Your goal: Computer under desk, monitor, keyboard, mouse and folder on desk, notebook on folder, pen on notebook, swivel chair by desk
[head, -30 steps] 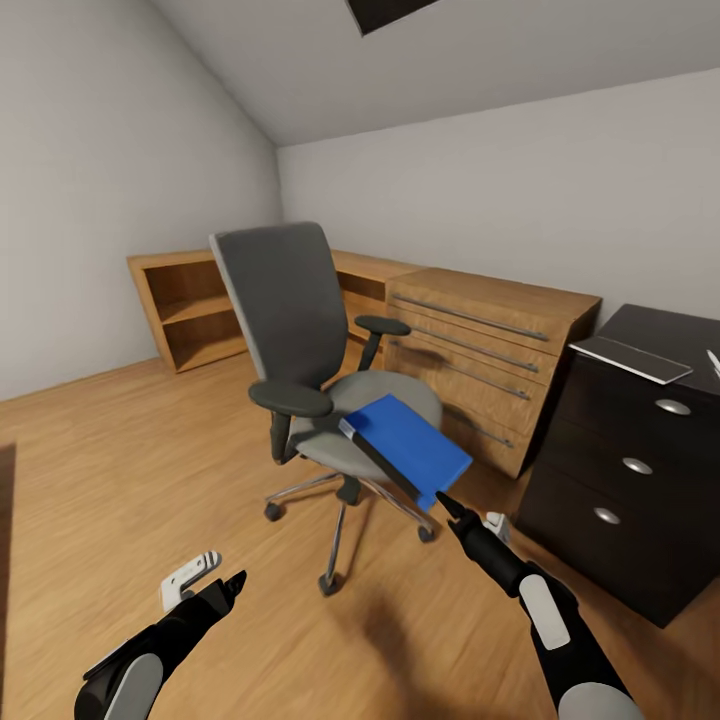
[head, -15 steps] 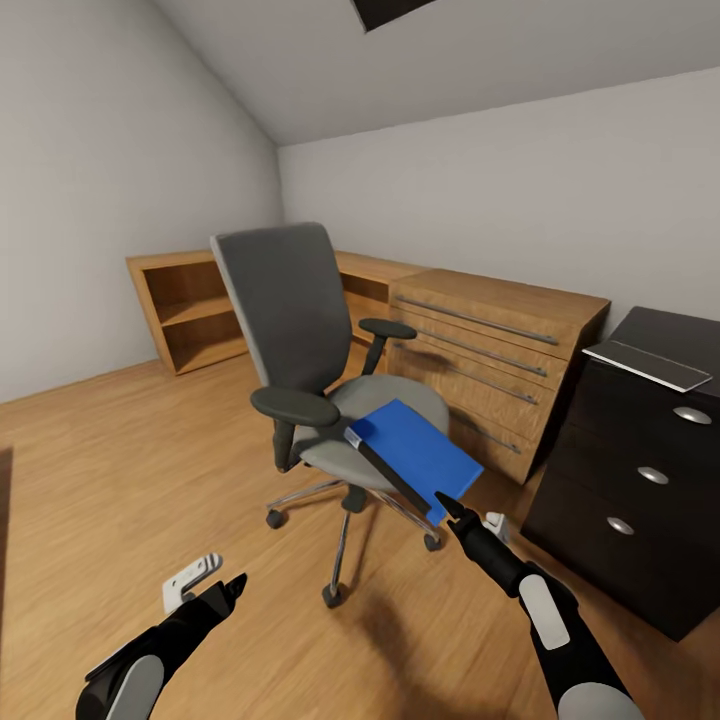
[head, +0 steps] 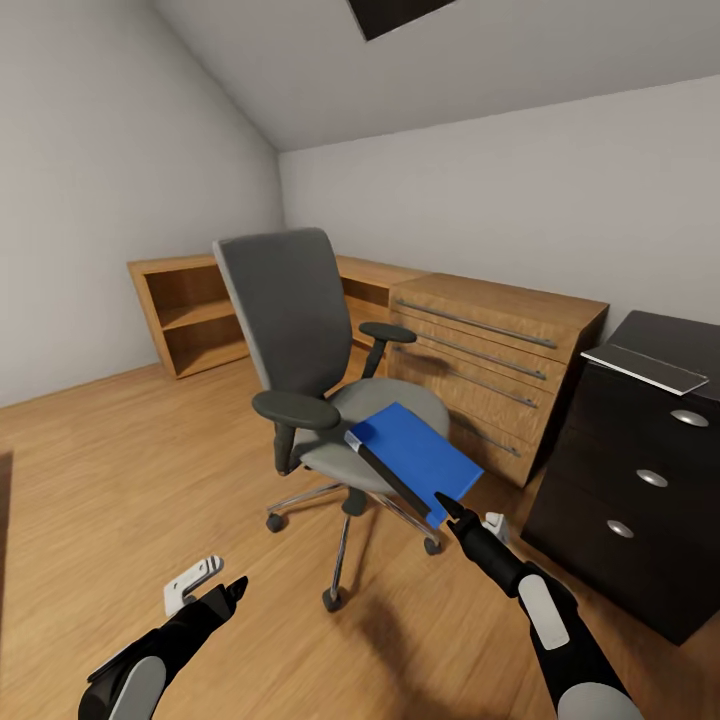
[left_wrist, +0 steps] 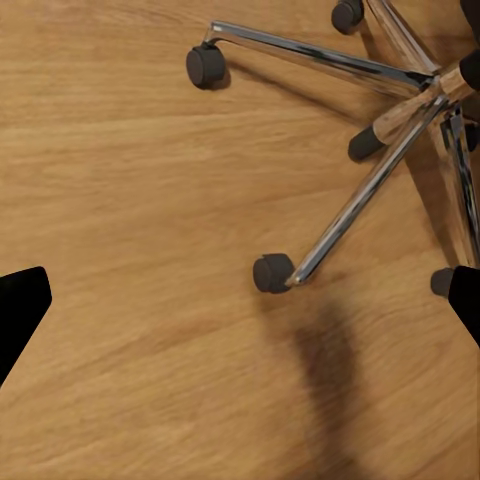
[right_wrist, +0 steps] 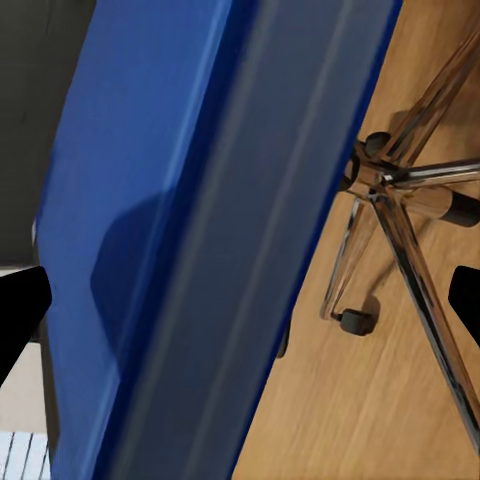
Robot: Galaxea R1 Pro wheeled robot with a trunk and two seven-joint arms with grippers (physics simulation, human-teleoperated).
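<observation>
A wooden plank floor [head: 120,470] runs under grey walls and a sloped ceiling. One swivel chair [head: 300,330] stands on it, and one blue folder [head: 415,455] lies tilted over the seat's front edge. One wooden drawer cabinet [head: 490,350] and one open bookshelf [head: 195,310] line the wall. On the black drawer cabinet [head: 670,335] lies one grey notebook [head: 645,368]. The left gripper [head: 230,590] hangs over the floor, jaws wide. The right gripper [head: 445,505] sits just beside the folder's edge, jaws wide.
</observation>
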